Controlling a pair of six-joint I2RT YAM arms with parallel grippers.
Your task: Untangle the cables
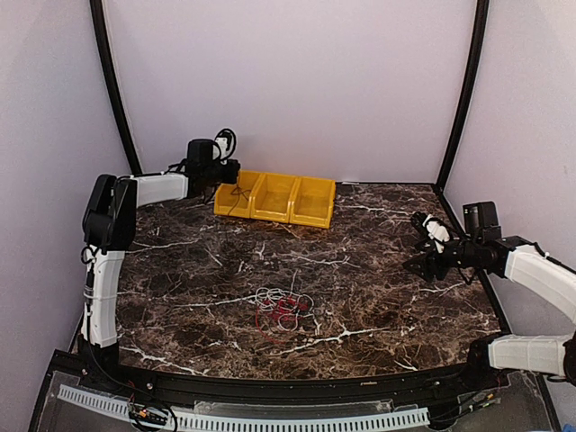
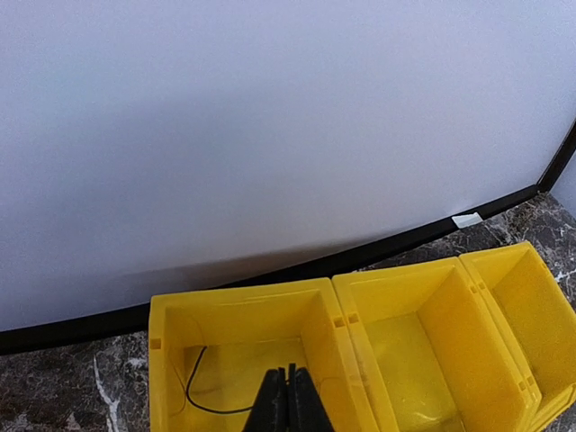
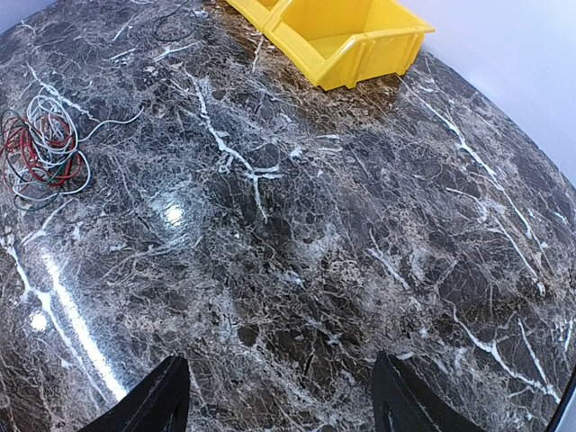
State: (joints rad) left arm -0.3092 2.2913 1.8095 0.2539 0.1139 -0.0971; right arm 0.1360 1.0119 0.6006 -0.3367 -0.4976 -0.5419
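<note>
A tangle of red and white cables (image 1: pixel 284 311) lies on the marble table near the front middle; it also shows in the right wrist view (image 3: pixel 40 148) at the far left. My left gripper (image 1: pixel 234 171) hangs over the leftmost of three yellow bins (image 1: pixel 227 209). In the left wrist view the gripper (image 2: pixel 290 371) is shut on a thin black cable (image 2: pixel 192 389) that loops down into that bin (image 2: pixel 238 297). My right gripper (image 1: pixel 416 264) is open and empty above the table's right side, well right of the tangle; it also shows in the right wrist view (image 3: pixel 279 357).
The three yellow bins stand in a row at the back of the table, the middle one (image 2: pixel 396 274) and right one (image 3: pixel 346 40) showing nothing inside. A black frame edges the table (image 1: pixel 378 297), with pale walls behind.
</note>
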